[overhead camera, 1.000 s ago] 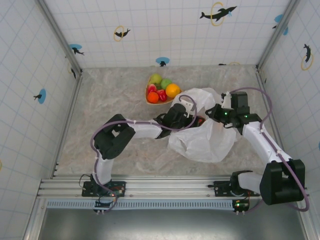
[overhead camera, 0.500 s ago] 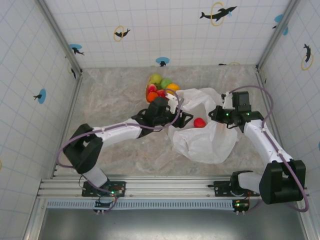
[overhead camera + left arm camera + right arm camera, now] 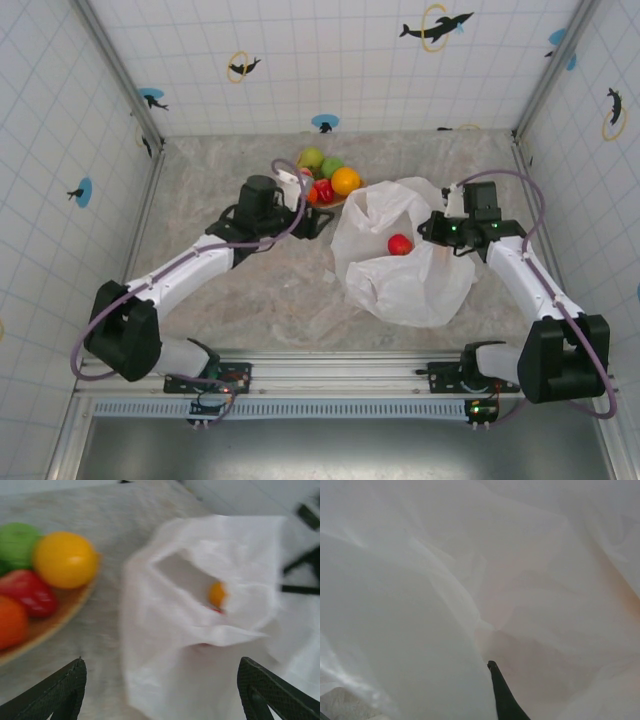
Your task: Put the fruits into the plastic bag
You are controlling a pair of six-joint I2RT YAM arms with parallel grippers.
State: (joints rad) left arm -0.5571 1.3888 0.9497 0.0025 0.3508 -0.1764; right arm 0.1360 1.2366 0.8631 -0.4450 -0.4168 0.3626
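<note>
White plastic bag (image 3: pixel 400 290) may collapse if right fingers (image 3: pixel 502 695), clamped on its two-o'clock rim, slip; left fingers (image 3: pixel 55 690) apart, empty.

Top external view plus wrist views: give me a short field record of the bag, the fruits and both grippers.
plastic bag: mouth open, lying right of the plate
in bag: one red fruit visible
on plate: yellow-orange fruit, green fruit, more red and orange ones
left gripper: open, empty, between plate and bag
right gripper: shut, apparently pinching the bag's right rim
</note>
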